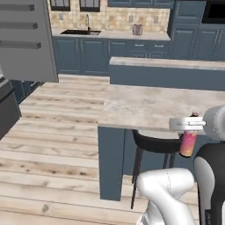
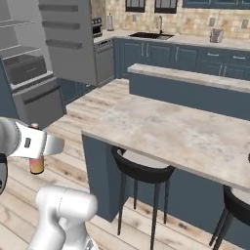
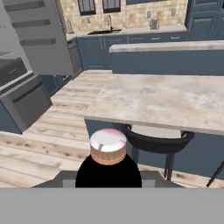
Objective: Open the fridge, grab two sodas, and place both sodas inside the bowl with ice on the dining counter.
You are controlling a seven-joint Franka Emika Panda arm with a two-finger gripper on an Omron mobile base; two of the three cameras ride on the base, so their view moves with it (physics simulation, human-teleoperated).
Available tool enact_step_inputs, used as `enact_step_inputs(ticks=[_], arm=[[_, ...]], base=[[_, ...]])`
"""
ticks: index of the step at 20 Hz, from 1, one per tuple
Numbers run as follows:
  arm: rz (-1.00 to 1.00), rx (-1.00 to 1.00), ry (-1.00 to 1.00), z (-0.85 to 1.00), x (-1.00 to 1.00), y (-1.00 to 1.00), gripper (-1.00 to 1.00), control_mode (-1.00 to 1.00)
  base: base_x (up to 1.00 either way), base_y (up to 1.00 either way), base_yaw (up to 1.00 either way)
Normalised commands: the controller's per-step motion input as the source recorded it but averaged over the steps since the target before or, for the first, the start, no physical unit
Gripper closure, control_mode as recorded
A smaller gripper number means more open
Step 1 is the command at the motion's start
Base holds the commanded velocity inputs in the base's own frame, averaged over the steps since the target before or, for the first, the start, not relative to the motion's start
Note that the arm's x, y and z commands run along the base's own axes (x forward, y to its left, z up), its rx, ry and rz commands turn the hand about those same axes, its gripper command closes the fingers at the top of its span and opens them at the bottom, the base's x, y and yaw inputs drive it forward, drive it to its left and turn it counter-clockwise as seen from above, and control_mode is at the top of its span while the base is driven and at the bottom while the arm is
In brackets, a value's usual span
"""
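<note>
My gripper (image 1: 191,125) is shut on the pink-orange soda bottle (image 1: 187,144), which hangs upright below the hand, out in front of the dining counter (image 1: 145,105). In the right base view the same bottle (image 2: 36,164) sits under the gripper (image 2: 35,142), left of the counter (image 2: 185,132). The hand view has the bottle (image 3: 108,146) close up, hiding the fingertips. The fridge (image 2: 22,53) stands open at the left, its door (image 1: 26,39) swung out and its lower drawer (image 2: 39,100) shut. The cola bottle and the bowl are out of view.
A black round stool (image 1: 154,143) is tucked under the counter's near edge, and a second stool (image 2: 237,205) is to the right. Behind lies a raised blue ledge (image 1: 167,70), then the worktop with a sink (image 1: 81,32). Wooden floor (image 1: 52,132) spreads to the left.
</note>
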Motion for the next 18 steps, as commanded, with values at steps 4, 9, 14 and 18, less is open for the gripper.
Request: enact_step_inputs(ticks=[4, 9, 14, 18], arm=[[0.0, 0.0, 0.0, 0.0, 0.0, 0.0, 1.0, 1.0], [0.0, 0.0, 0.0, 0.0, 0.0, 0.0, 1.0, 1.0], [0.0, 0.0, 0.0, 0.0, 0.0, 0.0, 1.0, 1.0], [0.0, 0.0, 0.0, 0.0, 0.0, 0.0, 1.0, 1.0]], base=[[-0.14, -1.0, -0.13], [-0.11, -1.0, -0.15], [0.11, -0.86, -0.15], [0.36, -0.71, -0.14]])
